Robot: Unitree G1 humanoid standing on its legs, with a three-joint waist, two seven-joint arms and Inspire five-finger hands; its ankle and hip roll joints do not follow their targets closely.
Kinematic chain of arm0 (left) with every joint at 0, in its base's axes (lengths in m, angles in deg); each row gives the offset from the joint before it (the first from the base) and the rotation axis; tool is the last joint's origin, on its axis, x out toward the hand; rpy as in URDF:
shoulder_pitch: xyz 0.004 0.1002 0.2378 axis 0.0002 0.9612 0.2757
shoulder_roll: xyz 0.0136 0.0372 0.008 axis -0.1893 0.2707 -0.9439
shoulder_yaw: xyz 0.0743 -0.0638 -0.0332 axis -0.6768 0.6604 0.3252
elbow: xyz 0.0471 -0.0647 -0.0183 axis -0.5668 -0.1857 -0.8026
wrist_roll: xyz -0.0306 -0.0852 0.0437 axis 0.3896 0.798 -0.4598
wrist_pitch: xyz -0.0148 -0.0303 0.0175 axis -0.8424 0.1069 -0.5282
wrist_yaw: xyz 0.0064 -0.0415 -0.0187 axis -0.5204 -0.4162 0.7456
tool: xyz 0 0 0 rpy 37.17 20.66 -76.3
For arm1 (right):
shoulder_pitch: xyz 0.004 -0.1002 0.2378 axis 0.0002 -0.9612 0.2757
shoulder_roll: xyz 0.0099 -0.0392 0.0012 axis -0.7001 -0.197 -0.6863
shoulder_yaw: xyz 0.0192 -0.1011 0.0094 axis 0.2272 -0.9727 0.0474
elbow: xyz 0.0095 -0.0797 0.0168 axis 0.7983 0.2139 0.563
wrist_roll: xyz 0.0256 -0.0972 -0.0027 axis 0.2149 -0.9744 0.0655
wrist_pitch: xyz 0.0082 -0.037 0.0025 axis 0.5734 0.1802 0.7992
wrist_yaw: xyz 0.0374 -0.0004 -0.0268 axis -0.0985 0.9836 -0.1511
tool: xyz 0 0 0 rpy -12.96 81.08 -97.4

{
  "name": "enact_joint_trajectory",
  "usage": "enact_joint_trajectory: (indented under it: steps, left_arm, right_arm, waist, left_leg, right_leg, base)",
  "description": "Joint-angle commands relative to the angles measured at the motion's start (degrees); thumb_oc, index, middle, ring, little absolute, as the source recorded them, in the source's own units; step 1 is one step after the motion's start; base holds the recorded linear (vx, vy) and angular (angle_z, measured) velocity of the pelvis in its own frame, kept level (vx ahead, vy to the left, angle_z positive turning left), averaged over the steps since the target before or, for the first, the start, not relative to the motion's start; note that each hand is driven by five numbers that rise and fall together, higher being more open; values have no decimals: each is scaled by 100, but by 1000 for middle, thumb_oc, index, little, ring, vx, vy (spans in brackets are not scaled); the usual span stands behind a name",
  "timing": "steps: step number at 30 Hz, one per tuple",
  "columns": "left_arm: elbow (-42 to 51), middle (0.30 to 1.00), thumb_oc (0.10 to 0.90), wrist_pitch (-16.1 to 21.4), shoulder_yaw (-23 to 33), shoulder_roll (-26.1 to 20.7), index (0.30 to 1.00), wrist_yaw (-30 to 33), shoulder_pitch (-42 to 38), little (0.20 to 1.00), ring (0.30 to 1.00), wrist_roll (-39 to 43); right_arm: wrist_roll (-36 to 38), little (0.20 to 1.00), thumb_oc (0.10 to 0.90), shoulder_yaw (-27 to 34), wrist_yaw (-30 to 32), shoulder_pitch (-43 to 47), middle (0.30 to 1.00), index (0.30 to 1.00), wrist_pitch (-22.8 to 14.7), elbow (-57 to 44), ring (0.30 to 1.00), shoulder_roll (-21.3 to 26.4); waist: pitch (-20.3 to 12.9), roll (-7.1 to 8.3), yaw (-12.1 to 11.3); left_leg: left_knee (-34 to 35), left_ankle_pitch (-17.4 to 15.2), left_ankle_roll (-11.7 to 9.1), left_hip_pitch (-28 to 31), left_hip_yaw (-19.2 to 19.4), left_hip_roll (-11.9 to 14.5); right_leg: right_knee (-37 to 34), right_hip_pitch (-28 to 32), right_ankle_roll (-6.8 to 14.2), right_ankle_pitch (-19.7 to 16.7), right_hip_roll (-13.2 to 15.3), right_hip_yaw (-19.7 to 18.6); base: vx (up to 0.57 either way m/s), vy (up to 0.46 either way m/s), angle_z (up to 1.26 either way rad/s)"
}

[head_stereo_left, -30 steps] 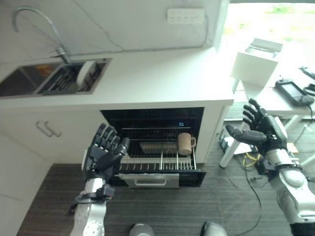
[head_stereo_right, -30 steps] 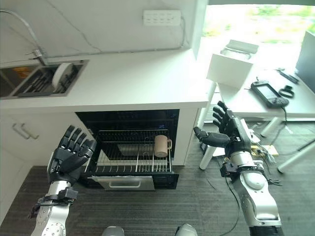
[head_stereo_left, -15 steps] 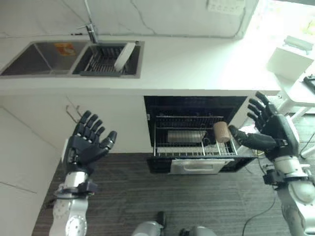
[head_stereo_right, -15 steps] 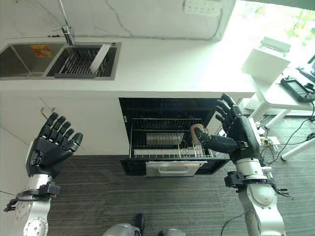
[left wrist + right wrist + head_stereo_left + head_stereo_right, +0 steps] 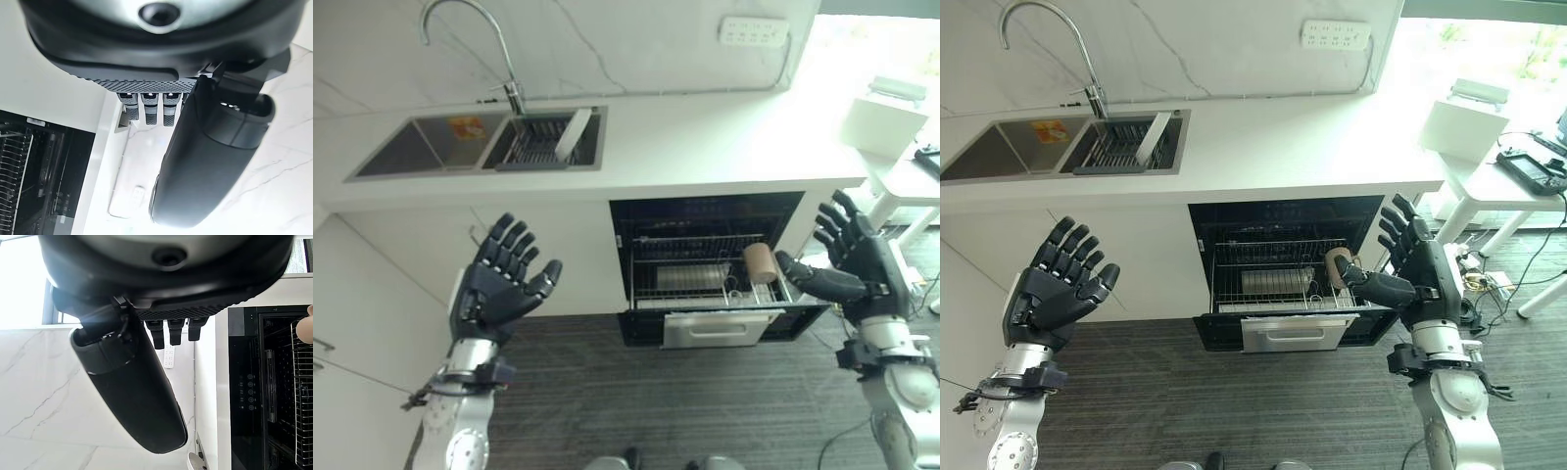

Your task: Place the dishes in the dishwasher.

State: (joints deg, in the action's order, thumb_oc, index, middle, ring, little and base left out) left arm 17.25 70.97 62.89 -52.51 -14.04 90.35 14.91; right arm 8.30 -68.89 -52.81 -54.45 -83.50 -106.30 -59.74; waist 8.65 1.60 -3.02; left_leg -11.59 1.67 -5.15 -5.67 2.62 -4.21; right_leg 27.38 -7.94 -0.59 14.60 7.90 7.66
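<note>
- Holding up in the air, at 8 o'clock in the head views: left hand (image 5: 499, 289), fingers spread and straight, palm bare, grasping nothing.
- Hanging at 4 o'clock, just right of the dishwasher's opening: right hand (image 5: 1422, 279), fingers fanned upward, thumb stretched toward the rack, carrying nothing.
- Sitting just beside that thumb, at the rack's right end: one tan mug (image 5: 760, 262), lying on its side among the wires; touching the thumb or not, cannot tell.
- Lying left of the mug in the same rack: one grey flat dish (image 5: 1273, 282), low among the tines.
- Sticking out of the open cavity: one wire rack (image 5: 705, 284), pulled forward, with one pale drawer front and handle (image 5: 715, 328) below it.
- Opening under the counter at the centre: one dishwasher (image 5: 1283, 211), black inside.
- Spanning across above it: one white counter (image 5: 705, 147).
- Sinking into the counter at 10 o'clock: one double sink (image 5: 421, 152), two basins side by side.
- Leaning in the right basin, on one dark drying grid: one white plate (image 5: 572, 133), tilted on edge.
- Arching over the basins: one curved tap (image 5: 1048, 20).
- Sitting on the wall at 1 o'clock: one white socket strip (image 5: 752, 30).
- Standing at 2 o'clock, past the counter's end: one white side table (image 5: 1498, 186), carrying one white box (image 5: 1464, 122) and one dark handheld device (image 5: 1533, 171).
</note>
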Motion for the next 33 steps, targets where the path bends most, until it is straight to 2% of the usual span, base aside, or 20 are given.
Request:
enact_joint_trajectory:
  steps: [1,2,3,4,6,7,8,9,10,12,13,16,18,20,21,23,24,26,30,33]
  left_arm:
    - [624,900,800,527,144,-226,900,-264,-503,900,900,203]
    - [684,900,800,635,183,-236,900,-253,-414,900,900,261]
    - [748,900,800,712,202,-209,900,-222,-343,900,900,268]
    - [771,900,800,825,228,-167,900,-219,-279,900,900,277]
    - [746,900,800,922,213,-97,900,-247,-215,900,900,283]
    - [689,900,800,932,101,-21,900,-363,-257,900,900,274]
    - [660,900,800,1024,48,-8,900,-399,-268,900,900,171]
    - [633,900,800,1242,30,-68,900,-235,-299,900,900,168]
    - [568,900,800,1279,32,-125,900,-59,-435,900,900,303]
    - [517,900,800,1297,18,-224,900,76,-711,900,900,29]
    - [504,900,800,1288,60,-271,900,49,-787,900,900,-152]
    - [537,900,800,1153,120,-333,900,-185,-830,900,900,-355]
    - [574,900,800,1137,122,-391,900,-196,-827,900,900,-557]
    - [605,900,800,1063,185,-415,900,-203,-839,900,900,-592]
    - [623,900,800,1080,250,-431,900,-97,-841,900,900,-795]
    - [622,900,800,1003,247,-523,900,-34,-897,900,900,-701]
    - [651,900,800,1001,269,-519,900,-52,-846,900,900,-711]
    - [711,900,800,1057,283,-494,900,50,-739,900,900,-807]
    - [727,900,800,1000,240,-392,900,162,-694,900,900,-827]
    - [721,900,800,882,223,-343,900,192,-682,900,900,-917]
  right_arm:
    - [-96,900,800,239,120,837,900,900,-671,-99,900,314]
    - [-81,900,800,244,58,831,900,900,-723,-119,900,350]
    - [-69,900,800,245,30,822,900,900,-716,-160,900,379]
    - [7,900,800,254,-21,843,900,900,-719,-147,900,461]
    - [131,900,800,298,-50,852,900,900,-659,-108,900,555]
    - [170,900,800,324,-43,844,900,900,-634,-143,900,638]
    - [145,900,800,347,-81,824,900,900,-675,-158,900,643]
    - [171,900,800,391,-152,822,900,900,-686,-161,900,671]
    - [331,900,800,423,-144,820,900,900,-679,-131,900,637]
    - [460,900,800,489,-198,822,900,900,-773,-104,900,532]
    - [563,900,800,593,-259,751,900,900,-849,-128,900,435]
    - [489,900,800,574,-336,640,900,900,-825,-252,900,140]
    - [279,900,800,456,-310,653,900,900,-727,-343,900,35]
    - [99,900,800,330,-321,716,900,900,-647,-381,900,-24]
    - [-94,900,800,170,-347,850,900,900,-595,-338,900,-85]
    - [-137,900,800,49,-177,953,900,900,-564,-287,900,-17]
    - [-80,900,800,84,-204,904,900,900,-634,-259,900,33]
    - [20,900,800,141,-351,789,900,900,-783,-222,900,108]
    - [96,900,800,125,-288,751,900,900,-854,-150,900,191]
    - [47,900,800,83,-253,852,900,900,-806,-148,900,172]
  waist:
    - [-78,181,65]
    - [-94,105,51]
    - [-116,46,31]
    - [-150,-3,-6]
    - [-208,-68,-38]
    - [-238,-151,32]
    - [-233,-186,70]
    - [-247,-243,172]
    - [-265,-272,268]
    - [-251,-247,321]
    - [-226,-209,355]
    - [-215,-166,272]
    - [-225,-181,180]
    - [-222,-194,56]
    - [-221,-206,-53]
    - [-237,-124,-48]
    - [-212,-28,-20]
    - [-172,117,-8]
    - [-232,121,-10]
    - [-293,100,-33]
  left_leg:
    - [-878,-146,-4,-4,850,856]
    - [-560,-5,-73,33,577,1180]
    - [-560,36,-138,-55,277,1391]
    - [-560,141,-215,-181,-241,1682]
    - [-560,193,-297,-291,-660,1890]
    - [-560,321,-404,-398,-669,2121]
    - [-560,280,-433,-379,-591,2159]
    - [-560,-52,-444,-274,-324,2191]
    - [-560,-530,-422,-190,-83,2141]
    - [-560,-824,-381,-133,-190,1933]
    - [-560,-987,-244,-57,-240,1704]
    - [-560,-1218,81,50,-286,1296]
    - [-560,-1253,240,101,-300,1174]
    - [-560,-1272,344,149,-237,1109]
    - [-560,-1294,398,203,-92,1087]
    - [-560,-1295,448,171,-36,947]
    - [-560,-1302,432,194,-6,837]
    - [-560,-1302,354,187,112,692]
    - [-560,-1246,317,141,106,686]
    - [-560,-1212,259,136,135,693]
  right_leg:
    - [-1019,685,350,-453,-125,297]
    - [-1019,640,405,-417,-171,214]
    - [-1019,573,425,-395,-242,121]
    - [-1019,459,444,-374,-281,-180]
    - [-1019,394,481,-363,-289,-354]
    - [-1019,380,496,-342,-214,-381]
    - [-1019,382,517,-344,-142,-316]
    - [-1019,373,582,-393,12,-203]
    - [-1019,371,760,-529,293,-122]
    - [-1019,353,1047,-688,631,-92]
    - [-1019,388,1214,-879,850,-135]
    - [-1019,560,1247,-1400,1092,-48]
    - [-1019,689,1218,-1751,1146,74]
    - [-716,663,1161,-1844,1168,313]
    - [-481,578,1121,-1900,1111,534]
    - [-945,731,1007,-1475,258,547]
    - [-1019,677,879,-1164,-13,516]
    - [-1019,448,697,-749,-205,423]
    - [-1019,411,593,-599,-311,250]
    - [-1019,404,548,-550,-331,281]
  base:
    - [5,295,98]
    - [8,375,79]
    - [14,503,34]
    - [16,412,1]
    - [46,514,-84]
    - [66,675,-96]
    - [70,810,-20]
    - [63,741,21]
    - [57,695,25]
    - [50,602,19]
    - [62,623,27]
    - [64,432,27]
    - [66,287,13]
    - [50,251,-27]
    - [65,235,-61]
    - [130,110,-83]
    - [129,-54,-52]
    - [132,-140,7]
    - [133,-119,-2]
    - [156,-134,1]
